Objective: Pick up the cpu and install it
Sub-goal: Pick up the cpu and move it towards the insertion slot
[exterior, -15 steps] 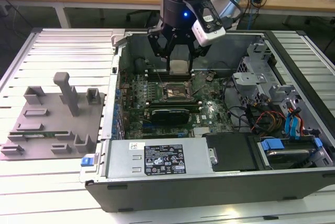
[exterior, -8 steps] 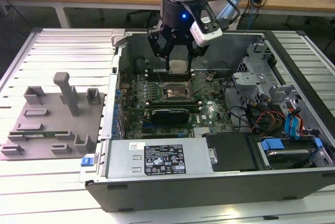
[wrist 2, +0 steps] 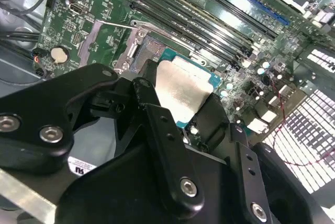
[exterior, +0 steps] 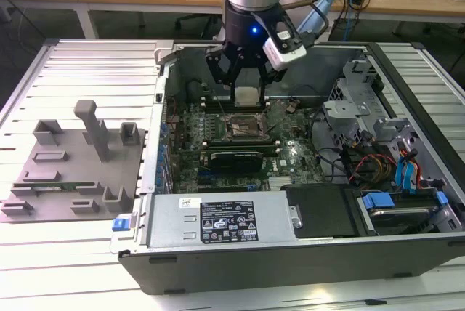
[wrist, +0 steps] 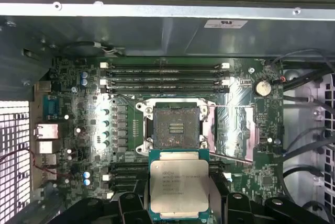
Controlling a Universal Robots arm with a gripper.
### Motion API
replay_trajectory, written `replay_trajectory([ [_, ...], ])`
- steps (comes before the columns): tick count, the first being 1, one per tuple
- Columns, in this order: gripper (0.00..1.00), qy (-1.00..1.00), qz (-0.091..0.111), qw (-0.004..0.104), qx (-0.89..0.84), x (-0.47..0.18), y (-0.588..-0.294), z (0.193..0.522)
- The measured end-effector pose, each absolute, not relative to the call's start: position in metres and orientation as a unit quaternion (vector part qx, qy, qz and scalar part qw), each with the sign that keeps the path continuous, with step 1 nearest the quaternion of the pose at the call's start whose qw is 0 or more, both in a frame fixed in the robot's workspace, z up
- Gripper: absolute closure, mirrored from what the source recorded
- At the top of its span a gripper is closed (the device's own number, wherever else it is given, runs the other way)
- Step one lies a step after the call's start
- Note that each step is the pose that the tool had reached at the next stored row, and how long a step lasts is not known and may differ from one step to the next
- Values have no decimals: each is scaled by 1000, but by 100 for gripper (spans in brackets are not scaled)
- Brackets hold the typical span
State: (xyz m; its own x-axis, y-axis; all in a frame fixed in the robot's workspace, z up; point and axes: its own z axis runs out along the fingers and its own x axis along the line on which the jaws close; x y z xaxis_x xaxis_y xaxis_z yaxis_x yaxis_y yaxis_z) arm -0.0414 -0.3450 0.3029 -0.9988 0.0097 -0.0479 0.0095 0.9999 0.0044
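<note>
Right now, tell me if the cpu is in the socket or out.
Out: the gripper holds the cpu above the socket, which lies bare.

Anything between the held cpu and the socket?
Nothing foreign. In the first wrist view the cpu, held by the gripper, sits just off the open socket; only its frame edge lies between.

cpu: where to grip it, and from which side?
Grip the cpu by two opposite edges, coming from straight above. It's a thin flat square, so only the rim offers purchase. The end effector holds it that way now, lid up, near the socket.
</note>
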Motion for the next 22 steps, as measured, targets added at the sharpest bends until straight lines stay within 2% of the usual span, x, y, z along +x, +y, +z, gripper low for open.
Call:
replay_trajectory([
  [22,45,1000,0,24,5,-36,-326,273],
])
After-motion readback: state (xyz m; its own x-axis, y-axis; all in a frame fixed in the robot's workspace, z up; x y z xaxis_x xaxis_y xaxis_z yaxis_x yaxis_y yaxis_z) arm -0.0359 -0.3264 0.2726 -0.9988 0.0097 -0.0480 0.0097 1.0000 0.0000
